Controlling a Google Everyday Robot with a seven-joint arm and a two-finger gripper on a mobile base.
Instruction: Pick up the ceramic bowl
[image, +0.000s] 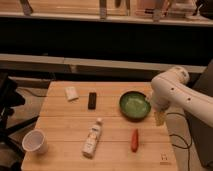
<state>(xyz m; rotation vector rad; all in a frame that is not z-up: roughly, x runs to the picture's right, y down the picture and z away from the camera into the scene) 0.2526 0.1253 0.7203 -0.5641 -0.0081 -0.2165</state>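
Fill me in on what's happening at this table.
A one-armed robot is going for the green ceramic bowl on the wooden table. Its gripper hangs open just right of the bowl, near the table's right edge, holding nothing. The bowl sits flat on the table, not yet lifted. Untouched elsewhere lie a white paper cup, a bottle on its side, a red-orange stick-shaped item, a dark block and a small white packet.

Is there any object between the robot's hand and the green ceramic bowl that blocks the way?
Nothing visible does. The hand hangs just right of the round green ceramic bowl in this view, with no object between them.
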